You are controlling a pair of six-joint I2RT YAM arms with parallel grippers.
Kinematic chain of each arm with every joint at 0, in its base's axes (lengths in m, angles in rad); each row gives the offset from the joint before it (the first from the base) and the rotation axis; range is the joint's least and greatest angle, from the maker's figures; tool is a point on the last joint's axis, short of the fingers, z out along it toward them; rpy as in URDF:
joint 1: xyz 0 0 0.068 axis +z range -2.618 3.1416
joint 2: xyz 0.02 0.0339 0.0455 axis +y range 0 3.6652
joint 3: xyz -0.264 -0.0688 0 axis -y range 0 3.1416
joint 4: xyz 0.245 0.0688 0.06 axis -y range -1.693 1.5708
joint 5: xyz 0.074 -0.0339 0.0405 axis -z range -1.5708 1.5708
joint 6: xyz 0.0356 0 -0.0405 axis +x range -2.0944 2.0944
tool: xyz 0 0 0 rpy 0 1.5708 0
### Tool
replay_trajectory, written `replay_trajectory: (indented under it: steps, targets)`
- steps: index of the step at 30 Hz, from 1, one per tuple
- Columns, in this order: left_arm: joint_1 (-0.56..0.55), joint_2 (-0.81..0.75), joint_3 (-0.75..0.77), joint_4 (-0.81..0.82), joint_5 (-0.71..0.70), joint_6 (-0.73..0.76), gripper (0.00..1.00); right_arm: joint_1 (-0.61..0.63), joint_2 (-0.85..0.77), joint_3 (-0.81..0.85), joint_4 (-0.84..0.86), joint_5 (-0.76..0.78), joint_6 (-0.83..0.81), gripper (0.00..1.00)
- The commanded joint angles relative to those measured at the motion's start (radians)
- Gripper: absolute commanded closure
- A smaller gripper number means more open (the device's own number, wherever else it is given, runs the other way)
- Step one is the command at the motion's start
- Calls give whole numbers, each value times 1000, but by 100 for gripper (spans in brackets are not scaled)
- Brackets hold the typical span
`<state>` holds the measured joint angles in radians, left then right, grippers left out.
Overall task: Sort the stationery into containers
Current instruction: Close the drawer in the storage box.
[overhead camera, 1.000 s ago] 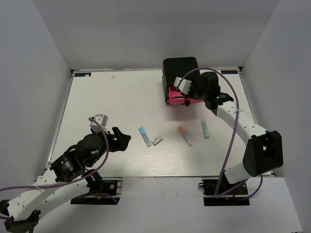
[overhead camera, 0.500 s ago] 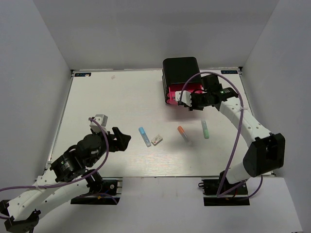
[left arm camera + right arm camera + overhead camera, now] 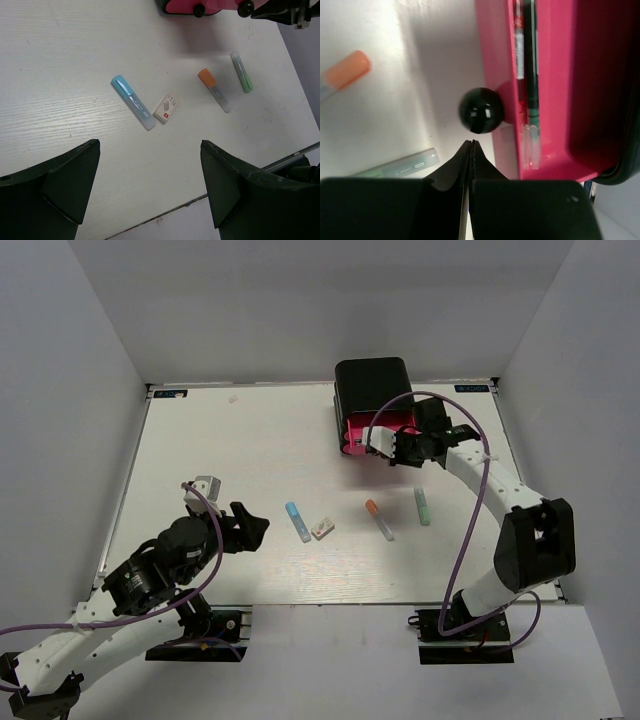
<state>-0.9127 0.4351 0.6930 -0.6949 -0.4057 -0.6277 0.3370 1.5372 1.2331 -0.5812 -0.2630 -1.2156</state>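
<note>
Over the last second the right end effector (image 3: 471, 145) has drawn back off the top of the open drawer and its fingers have come together on nothing, while the left arm has not shifted. Nearest the bases, the left end effector (image 3: 150, 143) hangs spread wide above the worktop (image 3: 60, 75), holding nothing. Beyond it the unsorted stationery lies loose: a light blue pen (image 3: 132, 101) with a white eraser block (image 3: 166, 107) just beside it, then an orange-capped marker (image 3: 214, 89) and a pale green marker (image 3: 241, 71), all apart from both arms. Farther on, the right arm's shut tips sit just beside the black knob (image 3: 481, 110) of the pulled-out pink drawer (image 3: 495, 60). It looks set to nudge that drawer home. If so, it should press squarely on the round knob and push straight along the drawer's travel, so the tips neither slip off nor skid the black cabinet (image 3: 372, 385). Inside the drawer a red-and-white pen (image 3: 519, 45) and a dark pen (image 3: 530, 60) lie side by side along the front wall.
</note>
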Motion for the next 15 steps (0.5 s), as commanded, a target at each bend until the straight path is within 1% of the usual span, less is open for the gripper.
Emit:
replay_trajectory:
  steps: [1,2,9,15]
  targets:
    - [0,-6,-10,21,8,11,8,-9,21,-7,106,82,57,100]
    - [0,-6,-10,21,8,11,8,-16,23,-11,150,87,60,100]
    - [0,-6,-10,21,8,11,8,-19,47,3,257,105,106,100]
    - [0,-6,-10,21,8,11,8,-16,72,45,277,74,136,100]
